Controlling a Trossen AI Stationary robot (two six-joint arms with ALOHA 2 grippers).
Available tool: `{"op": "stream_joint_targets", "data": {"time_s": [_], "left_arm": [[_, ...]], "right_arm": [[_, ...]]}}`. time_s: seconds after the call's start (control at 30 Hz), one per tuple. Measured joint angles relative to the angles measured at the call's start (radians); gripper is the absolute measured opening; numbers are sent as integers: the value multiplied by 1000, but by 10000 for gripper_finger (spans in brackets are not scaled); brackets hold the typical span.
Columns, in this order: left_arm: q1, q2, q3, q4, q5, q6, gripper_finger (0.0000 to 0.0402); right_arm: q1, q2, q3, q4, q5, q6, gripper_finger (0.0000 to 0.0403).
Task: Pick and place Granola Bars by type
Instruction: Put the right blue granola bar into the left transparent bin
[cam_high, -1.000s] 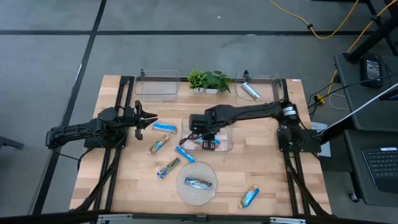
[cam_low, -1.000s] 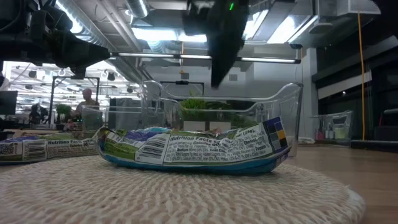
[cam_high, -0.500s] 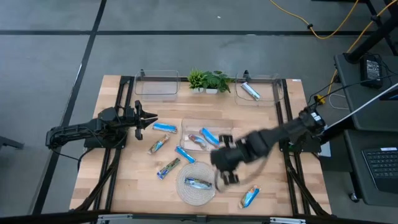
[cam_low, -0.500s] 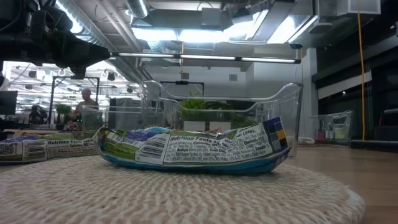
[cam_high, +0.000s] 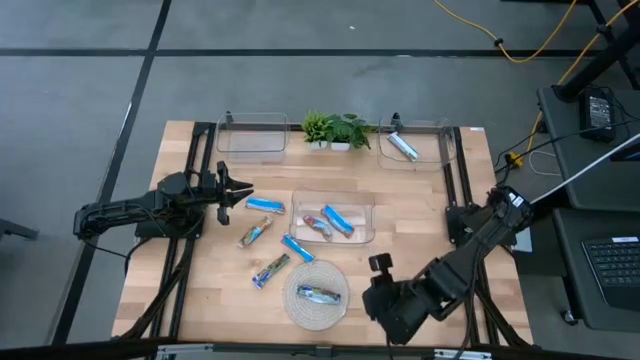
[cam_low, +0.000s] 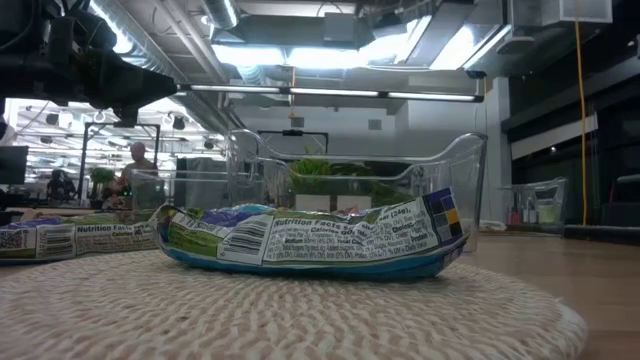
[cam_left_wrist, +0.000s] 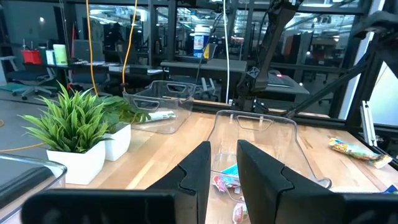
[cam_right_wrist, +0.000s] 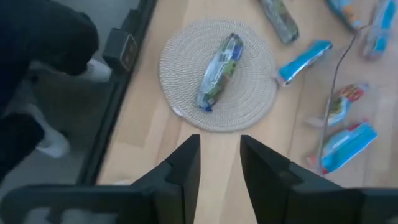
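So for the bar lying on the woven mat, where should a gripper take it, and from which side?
Probably from straight above, fingers closing across the narrow width at the middle of the bar. It lies flat and alone on the round mat, long and slim, with bare weave all around it, as the right wrist view shows.

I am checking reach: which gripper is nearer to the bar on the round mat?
Right. The right gripper hangs at the table's front edge, just beside the mat holding the bar. The left gripper waits farther off, near the table's left side.
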Motion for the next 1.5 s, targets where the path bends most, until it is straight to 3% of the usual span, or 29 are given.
{"op": "stream_joint_targets", "data": {"time_s": [0.27, 0.47, 0.77, 0.9, 1.23, 1.37, 1.5], "left_arm": [[0, 0, 0, 1, 0, 0, 72], [0, 0, 0, 0, 0, 0, 72], [0, 0, 0, 0, 0, 0, 72], [0, 0, 0, 0, 0, 0, 72], [0, 0, 0, 0, 0, 0, 72], [0, 0, 0, 0, 0, 0, 72], [0, 0, 0, 0, 0, 0, 72]], "right_arm": [[-18, 61, 0, 186, 11, -204, 116], [-66, 119, 0, 343, -78, -228, 116], [-79, 178, 0, 338, -149, -198, 124], [-79, 203, 0, 334, -149, -165, 157], [-114, 305, 0, 310, -101, -101, 285], [-148, 348, 0, 300, -52, -75, 300], [-182, 380, 0, 300, -87, -44, 302]]}}
